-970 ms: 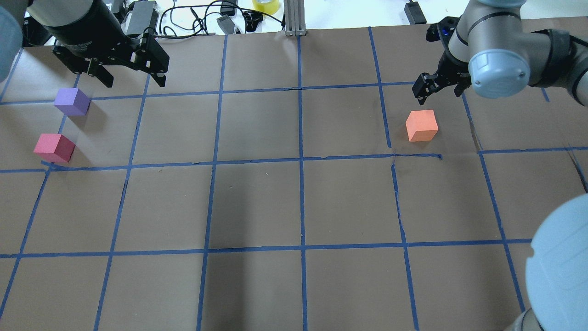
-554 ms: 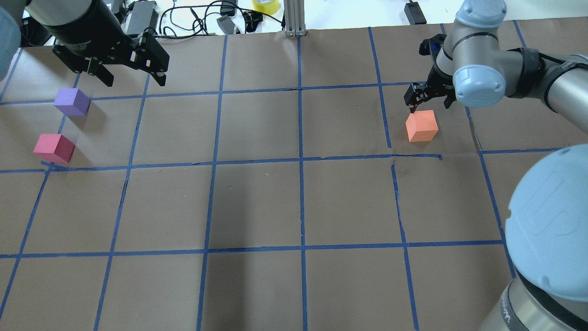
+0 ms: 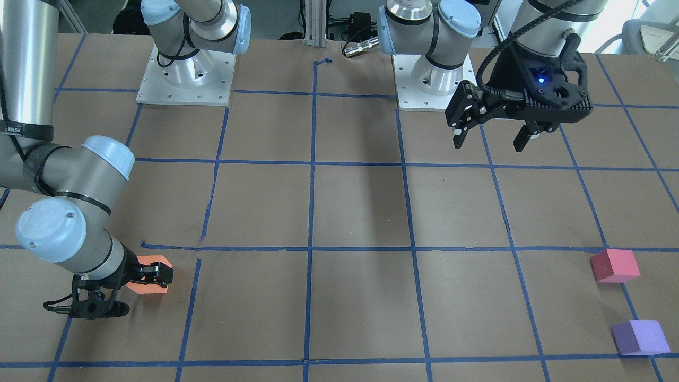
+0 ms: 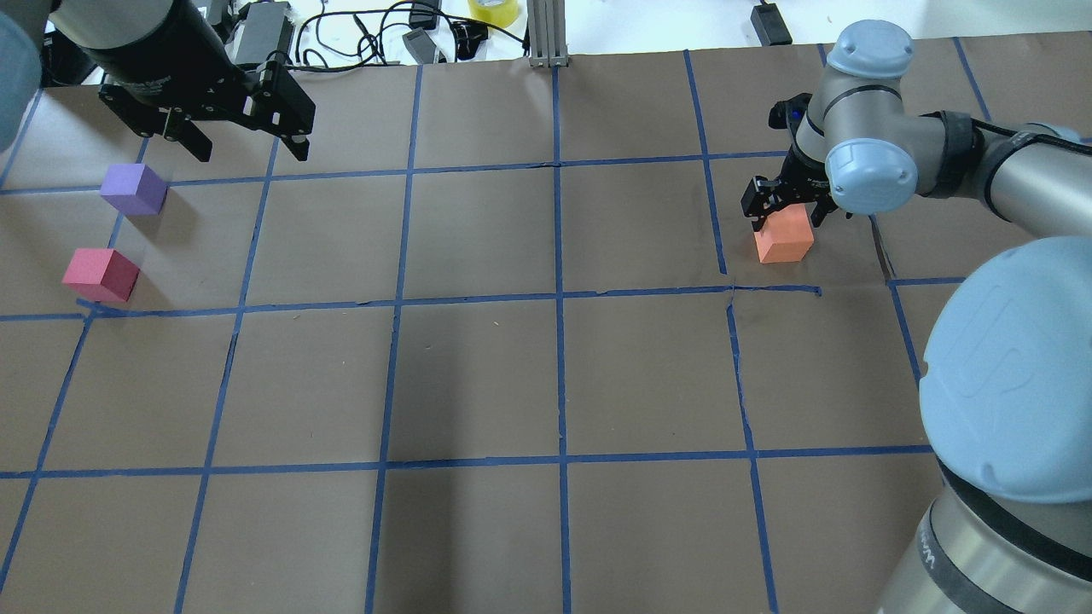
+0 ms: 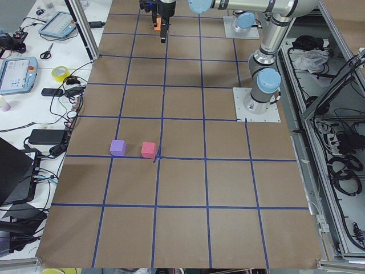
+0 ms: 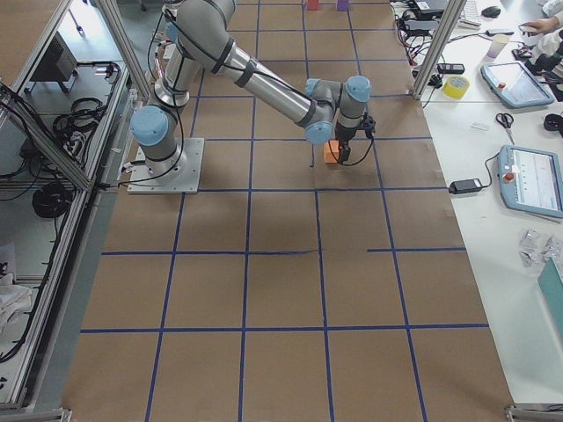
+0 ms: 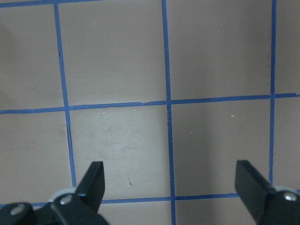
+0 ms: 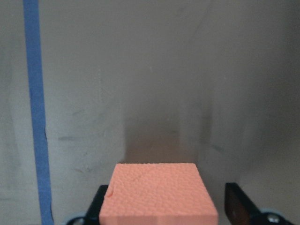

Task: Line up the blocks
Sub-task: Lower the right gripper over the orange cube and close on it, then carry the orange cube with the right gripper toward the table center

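Around the orange block (image 4: 783, 243), the right gripper (image 4: 787, 222) now stands with its jaws spread, one finger on each side. One second ago it hung beyond the block's far side. At 0.6 s ago, one fingertip sat at the block's far top edge. The orange block itself has not shifted on the table (image 4: 478, 384).

Well to the left of the orange block in the overhead view, the left gripper (image 4: 252, 145) has not moved, and its jaws remain wide apart above the table. The purple block (image 4: 134, 188) and the pinkish-red block (image 4: 101, 275) lie farther from the robot than that gripper. They are close together but apart, and both are unchanged.

Note that the overhead view hides the orange block's far top edge under the right gripper's body. The front-facing view covers much of the block behind the wrist and one finger. You cannot confirm contact from either.

Consult the right wrist view instead. There the orange block (image 8: 159, 192) is cut off by the bottom edge. One finger (image 8: 99, 206) lies against or just beside its side face, and the other finger (image 8: 236, 206) stands clear with a visible gap.

The left wrist view shows taped table between spread fingers (image 7: 93, 180).
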Motion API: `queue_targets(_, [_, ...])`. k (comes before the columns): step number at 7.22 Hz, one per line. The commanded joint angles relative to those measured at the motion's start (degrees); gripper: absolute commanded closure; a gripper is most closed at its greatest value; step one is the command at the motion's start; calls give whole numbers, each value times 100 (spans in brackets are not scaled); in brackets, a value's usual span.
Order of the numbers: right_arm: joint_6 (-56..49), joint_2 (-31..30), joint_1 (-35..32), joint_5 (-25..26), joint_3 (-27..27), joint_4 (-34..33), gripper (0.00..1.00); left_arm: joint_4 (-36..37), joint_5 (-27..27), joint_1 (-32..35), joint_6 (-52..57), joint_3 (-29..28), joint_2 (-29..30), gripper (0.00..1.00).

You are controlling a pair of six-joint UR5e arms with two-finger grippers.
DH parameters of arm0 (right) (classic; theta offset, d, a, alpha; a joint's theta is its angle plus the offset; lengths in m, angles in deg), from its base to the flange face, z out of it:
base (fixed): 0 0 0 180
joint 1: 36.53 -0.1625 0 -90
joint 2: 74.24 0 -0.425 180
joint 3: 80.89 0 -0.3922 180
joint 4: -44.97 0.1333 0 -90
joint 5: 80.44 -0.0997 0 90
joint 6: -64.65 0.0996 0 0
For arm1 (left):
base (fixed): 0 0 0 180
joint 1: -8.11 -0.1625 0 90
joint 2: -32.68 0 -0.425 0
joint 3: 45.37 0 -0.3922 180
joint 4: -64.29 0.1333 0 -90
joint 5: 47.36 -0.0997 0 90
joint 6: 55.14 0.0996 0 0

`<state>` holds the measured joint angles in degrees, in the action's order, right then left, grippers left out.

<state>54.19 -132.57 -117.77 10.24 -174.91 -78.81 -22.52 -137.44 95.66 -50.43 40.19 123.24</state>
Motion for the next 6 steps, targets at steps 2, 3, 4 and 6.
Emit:
queue_targets(2, [322, -290, -198, -67, 146, 326, 100, 7, 0, -1, 13, 13, -4, 0])
queue_targets(3, [969, -449, -626, -59, 329, 581, 100, 7, 0, -1, 12, 13, -4, 0])
queue_targets(4, [1480, -485, -1057, -50, 601, 783, 100, 7, 0, -1, 4, 13, -4, 0])
queue_targets(6, [2264, -363, -1979, -76, 954, 707, 100, 7, 0, -1, -14, 13, 5, 0])
